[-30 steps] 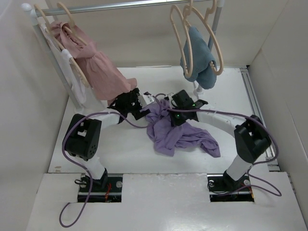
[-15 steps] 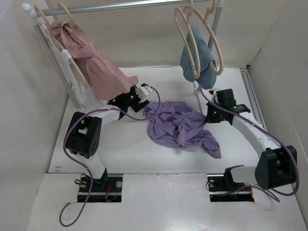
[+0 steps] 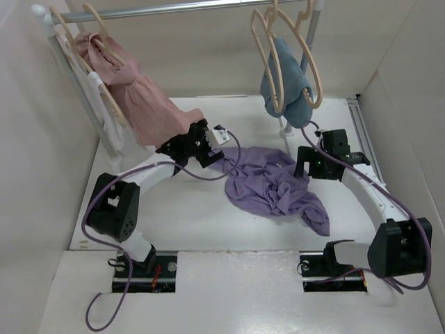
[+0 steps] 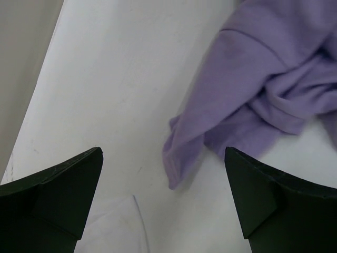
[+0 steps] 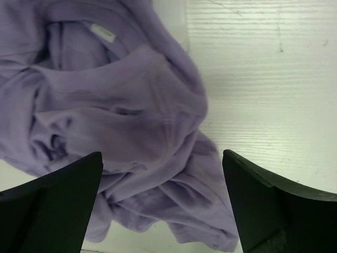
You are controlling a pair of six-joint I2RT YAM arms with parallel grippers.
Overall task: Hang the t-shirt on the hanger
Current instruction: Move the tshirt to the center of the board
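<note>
The lavender t-shirt (image 3: 273,185) lies crumpled on the white table between the two arms. My left gripper (image 3: 212,154) hangs open just past its left edge. In the left wrist view a folded corner of the t-shirt (image 4: 184,153) lies on the table below the gap between the fingers (image 4: 58,190), touching neither. My right gripper (image 3: 303,165) is open at the shirt's right side. In the right wrist view the t-shirt (image 5: 131,105), collar and label showing, lies below the open gripper (image 5: 162,154). A pale-beige hanger (image 3: 261,49) hangs on the rail at the back.
The metal rail (image 3: 174,8) runs across the back. A pink ruffled garment (image 3: 142,101) hangs on hangers at its left, close behind my left arm. A blue-teal cloth (image 3: 288,87) hangs at its right, above the rack's post (image 3: 284,125). White walls close in both sides.
My right gripper has let go of the t-shirt and opened after swinging to the right. The shirt has been dragged right and lies flatter. My left gripper has shifted slightly right and back.
</note>
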